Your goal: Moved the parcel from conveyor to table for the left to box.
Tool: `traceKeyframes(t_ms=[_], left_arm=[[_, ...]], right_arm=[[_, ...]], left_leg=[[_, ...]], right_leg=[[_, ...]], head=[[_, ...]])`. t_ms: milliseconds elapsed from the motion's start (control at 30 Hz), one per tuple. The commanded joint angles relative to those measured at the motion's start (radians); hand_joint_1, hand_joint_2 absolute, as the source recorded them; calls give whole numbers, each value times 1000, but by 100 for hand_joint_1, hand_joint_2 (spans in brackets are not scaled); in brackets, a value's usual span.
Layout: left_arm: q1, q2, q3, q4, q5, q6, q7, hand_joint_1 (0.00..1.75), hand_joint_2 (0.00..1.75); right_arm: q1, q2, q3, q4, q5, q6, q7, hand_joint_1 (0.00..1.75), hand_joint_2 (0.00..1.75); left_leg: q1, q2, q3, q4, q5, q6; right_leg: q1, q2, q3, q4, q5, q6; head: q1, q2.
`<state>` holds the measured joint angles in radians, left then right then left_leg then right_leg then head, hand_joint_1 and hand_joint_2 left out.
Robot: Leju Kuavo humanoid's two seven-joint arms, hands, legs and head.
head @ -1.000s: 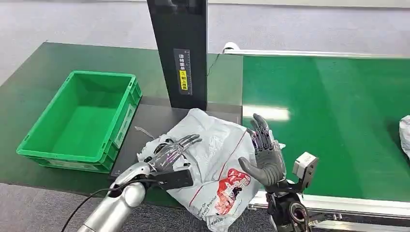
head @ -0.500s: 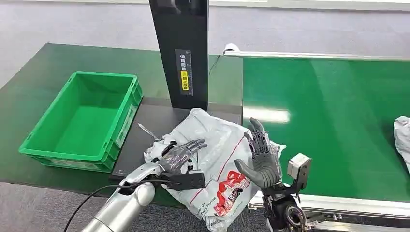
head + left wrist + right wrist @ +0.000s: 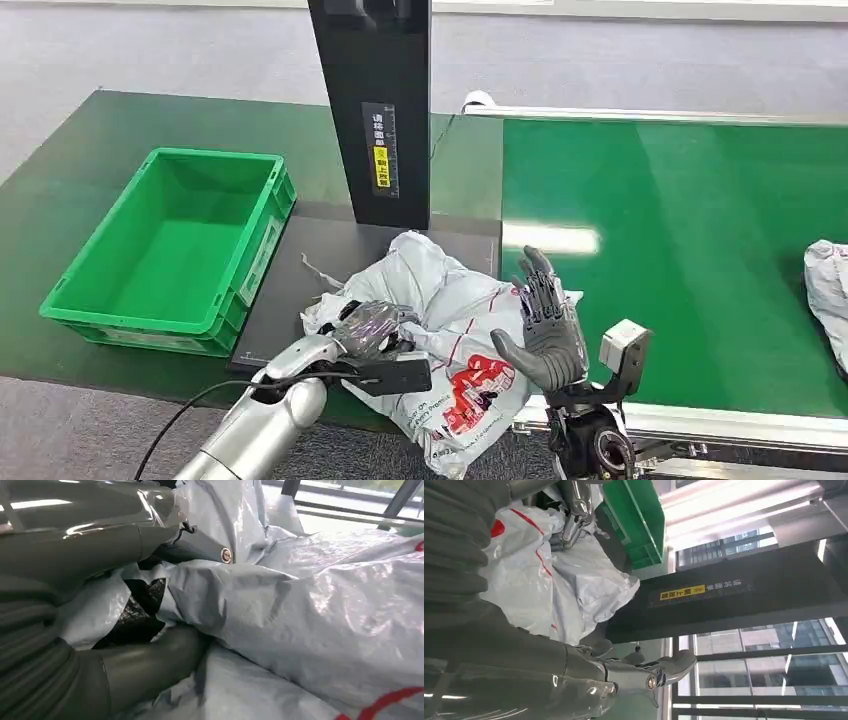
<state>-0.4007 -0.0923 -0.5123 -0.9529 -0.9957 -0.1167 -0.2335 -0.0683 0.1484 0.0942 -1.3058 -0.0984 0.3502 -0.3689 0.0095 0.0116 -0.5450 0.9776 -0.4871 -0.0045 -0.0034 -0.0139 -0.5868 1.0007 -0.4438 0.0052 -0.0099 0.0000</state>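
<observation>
A white plastic parcel [image 3: 450,320] with red print lies on the dark plate [image 3: 300,290] in front of the black post, its lower end hanging over the near edge. My left hand [image 3: 368,328] has its fingers curled into the parcel's left side and grips a fold of the film [image 3: 220,595]. My right hand [image 3: 545,325] stands upright just right of the parcel, fingers spread, holding nothing; the parcel [image 3: 549,575] lies beside it in the right wrist view. The green crate [image 3: 170,250] stands empty at the left.
A black post [image 3: 375,110] with a yellow label rises behind the parcel. The green conveyor belt [image 3: 690,250] runs off to the right, with another pale bag [image 3: 828,285] at its right edge. A metal rail [image 3: 700,425] borders the belt's near side.
My left hand's fingers have closed from spread flat into a grip on the parcel, bunching its film. The right hand has stayed upright and open beside it.
</observation>
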Motion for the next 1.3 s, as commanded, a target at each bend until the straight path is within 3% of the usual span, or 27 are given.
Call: traceKeyframes(t_ms=[33, 133, 267, 500, 600, 767, 933, 1067, 1300], left_arm=[[57, 6, 71, -70, -1, 180, -95, 175, 175], [60, -3, 115, -151, 39, 198, -120, 175, 175], [92, 8, 141, -288, 59, 361, -201, 175, 175], [117, 33, 153, -453, -15, 608, -207, 175, 175], [77, 44, 134, -467, -99, 712, -195, 175, 175], [-9, 79, 165, -381, -269, 780, -66, 175, 175], [-101, 110, 379, -178, -358, 716, 188, 175, 175], [-177, 146, 496, -1, -306, 727, 211, 175, 175], [-265, 192, 578, 187, -316, 684, 276, 175, 175]], right_arm=[[43, 6, -37, -59, 9, 2, -1, 0, 175], [24, -7, -36, -46, 6, 1, -2, 0, 175], [10, -13, -29, -37, -15, 1, -5, 0, 175], [33, -26, -24, -65, -37, -3, -3, 0, 175], [-7, -51, -18, -15, -54, -21, -13, 0, 175], [21, -76, -7, -25, -78, -35, -28, 0, 175], [85, -53, -20, -88, -64, -39, -21, 0, 175], [64, -53, -19, -59, -57, -44, -22, 0, 175], [68, -64, -21, -54, -57, -55, -23, 0, 175]], left_leg=[[0, 0, 0, -2, 1, 0], [0, 1, -3, -1, 0, 0], [0, 1, -6, 0, 0, 0], [0, 1, -5, -1, 0, 0], [0, 0, -7, 0, 0, 0], [0, -1, -7, 0, 1, 0], [0, -1, -4, -2, 1, -1], [0, 2, -4, -3, 1, -1], [1, 2, -5, -1, 1, -1]], right_leg=[[0, 2, -1, -1, 1, 0], [0, 3, -4, 0, 0, 0], [0, 2, -7, 0, 1, 0], [0, 3, -6, -1, 0, 0], [0, 2, -8, 0, 0, 0], [0, 1, -7, 0, 1, 0], [0, 2, -6, -1, 1, -1], [1, 4, -6, -1, 2, -1], [1, 4, -7, 0, 1, 0]], head=[[0, 0], [0, 0], [0, 0], [0, 0], [0, 0], [0, 0], [0, 0], [-1, 0], [0, 0]])
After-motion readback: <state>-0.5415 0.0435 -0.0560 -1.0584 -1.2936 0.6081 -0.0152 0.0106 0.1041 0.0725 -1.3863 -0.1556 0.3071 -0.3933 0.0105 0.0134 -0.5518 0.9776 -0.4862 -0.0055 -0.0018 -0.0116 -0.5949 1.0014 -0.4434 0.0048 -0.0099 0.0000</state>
